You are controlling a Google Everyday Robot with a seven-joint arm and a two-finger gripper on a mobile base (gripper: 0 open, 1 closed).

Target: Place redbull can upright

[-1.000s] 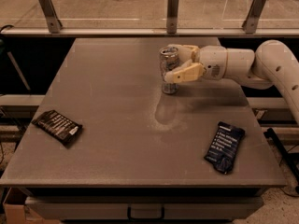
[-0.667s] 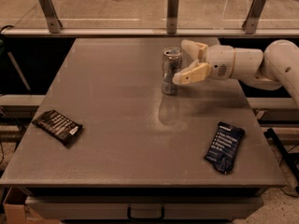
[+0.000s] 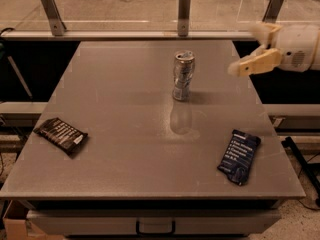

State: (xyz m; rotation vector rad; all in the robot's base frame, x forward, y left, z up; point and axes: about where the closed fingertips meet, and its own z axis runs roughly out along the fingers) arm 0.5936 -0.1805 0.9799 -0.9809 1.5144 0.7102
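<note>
The redbull can (image 3: 182, 76) is a slim, dented silver can with bluish patches. It stands upright on the grey table (image 3: 120, 109), a little behind the middle. My gripper (image 3: 250, 49) hangs over the table's right edge, well to the right of the can and apart from it. Its tan fingers (image 3: 252, 64) are spread open and hold nothing.
A dark snack packet (image 3: 61, 135) lies flat near the front left. A dark blue packet (image 3: 239, 156) lies flat near the front right. A rail with metal posts (image 3: 184, 12) runs along the back edge. A drawer handle (image 3: 155, 228) sits below the front edge.
The gripper has pulled away to the right, off the table's edge. The can stays upright where it was.
</note>
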